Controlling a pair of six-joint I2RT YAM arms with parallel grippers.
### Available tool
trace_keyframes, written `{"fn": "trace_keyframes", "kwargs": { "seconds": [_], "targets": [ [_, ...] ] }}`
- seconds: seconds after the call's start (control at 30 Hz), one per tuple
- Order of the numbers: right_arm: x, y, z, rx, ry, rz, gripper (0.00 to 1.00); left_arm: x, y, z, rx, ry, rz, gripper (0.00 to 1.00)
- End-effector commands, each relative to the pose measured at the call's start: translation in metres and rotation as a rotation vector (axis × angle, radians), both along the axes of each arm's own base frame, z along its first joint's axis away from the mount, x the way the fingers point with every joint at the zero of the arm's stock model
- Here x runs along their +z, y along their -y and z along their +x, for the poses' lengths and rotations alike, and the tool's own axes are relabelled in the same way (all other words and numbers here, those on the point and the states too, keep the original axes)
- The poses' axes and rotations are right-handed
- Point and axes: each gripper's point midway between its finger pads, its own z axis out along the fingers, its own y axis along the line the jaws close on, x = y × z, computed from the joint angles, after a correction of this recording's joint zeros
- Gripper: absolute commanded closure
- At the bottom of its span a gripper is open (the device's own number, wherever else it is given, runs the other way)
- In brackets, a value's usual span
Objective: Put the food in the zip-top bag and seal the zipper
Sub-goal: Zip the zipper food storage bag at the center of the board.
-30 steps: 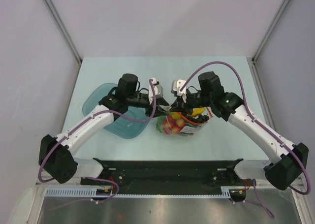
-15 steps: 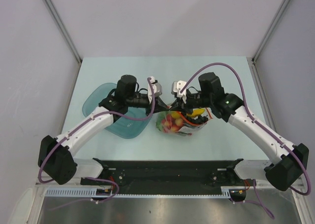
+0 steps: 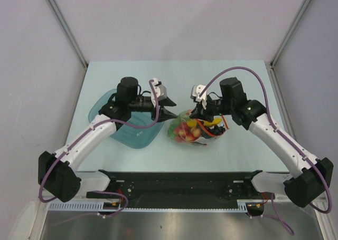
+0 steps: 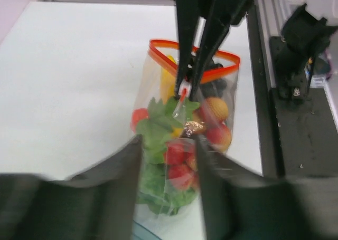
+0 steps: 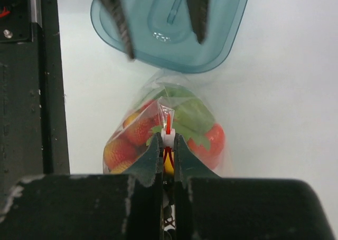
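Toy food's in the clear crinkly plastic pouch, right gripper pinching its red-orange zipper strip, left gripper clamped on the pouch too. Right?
Not the left gripper: the right wrist view shows its fingers apart by the translucent teal bowl, off the clear crinkly plastic pouch. It is open and holds nothing. The rest stands.

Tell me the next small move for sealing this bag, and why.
Probably bring the left gripper in to pinch the zipper beside the right gripper. The left's jaws stand open, apart from the zip-top bag, while the right is shut on the strip, which gapes in a loop with the food already inside.
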Motion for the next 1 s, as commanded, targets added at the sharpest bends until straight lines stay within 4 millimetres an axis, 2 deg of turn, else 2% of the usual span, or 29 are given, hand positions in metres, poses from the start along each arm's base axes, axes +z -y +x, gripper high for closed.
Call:
{"fn": "trace_keyframes", "kwargs": {
  "seconds": [0.0,0.03,0.07,0.13,0.2,0.23,0.33,0.4,0.5,0.53,0.6,0.67,0.7,0.8,0.97],
  "targets": [
    [0.043,-0.016,-0.005,0.043,0.072,0.122,1.00,0.007,0.012,-0.011,-0.082,0.101,0.055,0.36],
    [0.044,-0.018,-0.006,0.051,0.071,0.129,1.00,0.006,0.015,-0.013,-0.094,0.101,0.055,0.25],
    [0.047,-0.021,-0.007,0.058,0.073,0.136,1.00,0.002,0.017,-0.012,-0.096,0.088,0.061,0.21],
    [0.052,-0.024,-0.010,0.070,0.073,0.152,1.00,0.002,0.022,-0.011,-0.104,0.085,0.065,0.17],
    [0.052,-0.026,-0.012,0.079,0.075,0.156,1.00,-0.005,0.026,-0.009,-0.111,0.073,0.075,0.19],
    [0.052,-0.026,-0.013,0.078,0.069,0.157,1.00,-0.009,0.030,-0.011,-0.124,0.066,0.081,0.24],
    [0.052,-0.029,-0.013,0.079,0.063,0.162,1.00,-0.020,0.037,-0.014,-0.151,0.041,0.096,0.30],
    [0.054,-0.031,-0.013,0.081,0.064,0.168,1.00,-0.022,0.040,-0.013,-0.151,0.051,0.086,0.33],
    [0.054,-0.032,-0.012,0.075,0.052,0.175,1.00,-0.024,0.044,-0.011,-0.146,0.047,0.063,0.44],
    [0.053,-0.032,-0.013,0.076,0.050,0.175,1.00,-0.025,0.045,-0.012,-0.146,0.039,0.060,0.53],
    [0.052,-0.031,-0.014,0.075,0.045,0.174,1.00,-0.024,0.046,-0.012,-0.145,0.043,0.035,0.64],
    [0.051,-0.032,-0.015,0.078,0.040,0.175,1.00,-0.021,0.046,-0.013,-0.142,0.051,0.018,0.71],
    [0.050,-0.032,-0.016,0.078,0.034,0.174,1.00,-0.021,0.047,-0.014,-0.139,0.041,0.008,0.82],
    [0.047,-0.030,-0.016,0.074,0.026,0.171,1.00,-0.018,0.050,-0.014,-0.142,0.033,-0.015,1.00],
    [0.031,-0.020,-0.012,0.047,0.015,0.117,1.00,-0.007,0.041,-0.007,-0.101,-0.001,-0.068,1.00]
  ]
}}
